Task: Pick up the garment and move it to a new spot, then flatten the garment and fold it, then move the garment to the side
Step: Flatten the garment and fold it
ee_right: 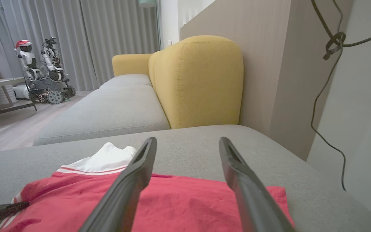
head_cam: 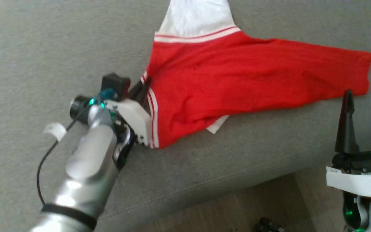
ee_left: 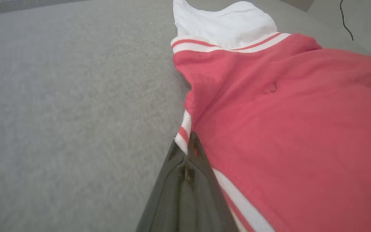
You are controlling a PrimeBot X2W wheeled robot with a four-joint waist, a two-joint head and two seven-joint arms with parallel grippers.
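The garment [head_cam: 237, 77], red with white striped trim and a white panel [head_cam: 195, 16] at its far end, lies spread but rumpled on the grey sofa seat [head_cam: 43, 48], with its near edge close to the seat's front. The left fingers [head_cam: 138, 91] are clenched on the striped hem [ee_left: 185, 125] at the garment's left edge, so the step in hand looks like the first pick-up.

To do it well, the pinch should hold both layers of the hem rather than just the trim's lip, since a thin bite could slip as the cloth's weight comes on. A lift straight up before any sideways travel would keep the fabric from dragging across the seat and bunching. The right fingers [head_cam: 347, 125] stand spread and hold nothing. Taking the red corner [head_cam: 364, 64] nearest them would let the garment travel taut and land flatter.

The left forearm [head_cam: 89, 161] reaches diagonally from the lower left, wrist low over the seat, fingers pointing along the seat into the hem. The right fingers point upward at the lower right, over the front part of the seat.
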